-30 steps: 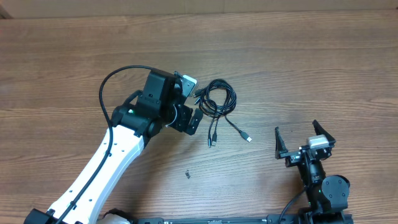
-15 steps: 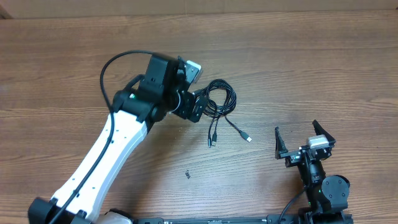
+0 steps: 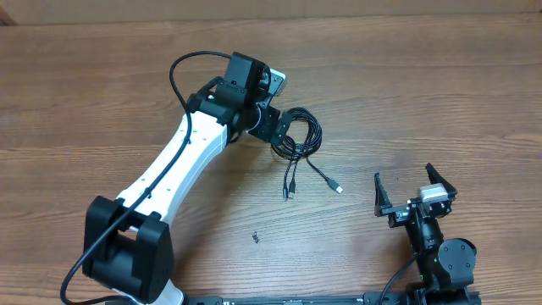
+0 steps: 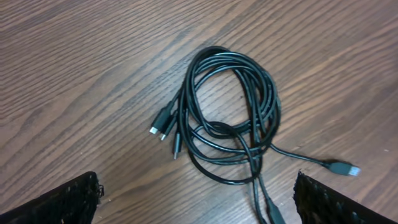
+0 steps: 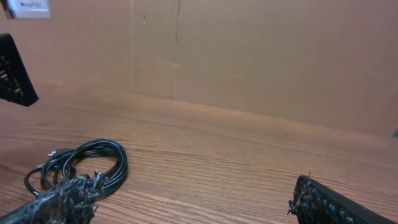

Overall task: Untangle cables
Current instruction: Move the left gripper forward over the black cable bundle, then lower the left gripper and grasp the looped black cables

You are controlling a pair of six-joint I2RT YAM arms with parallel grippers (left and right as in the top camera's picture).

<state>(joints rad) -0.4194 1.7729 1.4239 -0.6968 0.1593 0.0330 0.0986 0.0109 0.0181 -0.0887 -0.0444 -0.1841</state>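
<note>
Here, the left fingers (image 3: 273,129) hang spread wide over the looped bundle of thin black cables (image 4: 233,112), gripping nothing.
The bundle lies on the brown wooden surface (image 3: 440,85) just ahead of and between those fingers, its small plug ends trailing out to the sides. The right fingers (image 3: 408,200) stand apart too, empty, with the bundle well off ahead and to their left. The risk, I judge, is closing on several overlapped strands at once, which would lift the whole knot and tighten it, or pinching a plug and slipping. No container is in view.
</note>
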